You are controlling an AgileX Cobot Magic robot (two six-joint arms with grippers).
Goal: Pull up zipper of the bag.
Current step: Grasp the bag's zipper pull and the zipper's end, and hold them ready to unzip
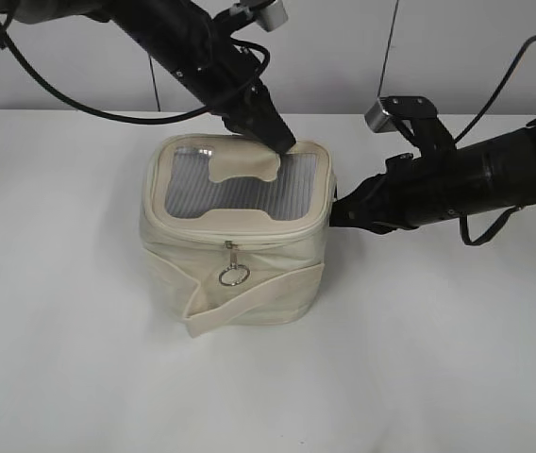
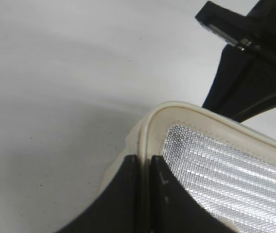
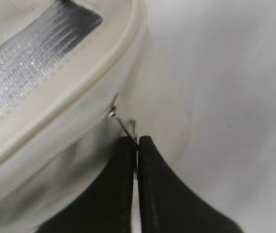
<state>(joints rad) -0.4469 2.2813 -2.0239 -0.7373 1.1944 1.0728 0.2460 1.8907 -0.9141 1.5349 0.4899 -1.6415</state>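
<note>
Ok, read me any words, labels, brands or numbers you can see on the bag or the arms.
None can be read.
Bag: no print or logo shows on fabric, lid or zipper pull.
Arms and left claw, right claw: no legible markings.

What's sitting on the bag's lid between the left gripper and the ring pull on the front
The silvery mesh lid panel with its cream handle tab lies between the left gripper and the ring pull, seen in the exterior view.

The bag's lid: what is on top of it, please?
On the bag lid lies a cream handle tab; the left gripper presses at its back edge. The bag's inside is hidden, since the lid covers it.
</note>
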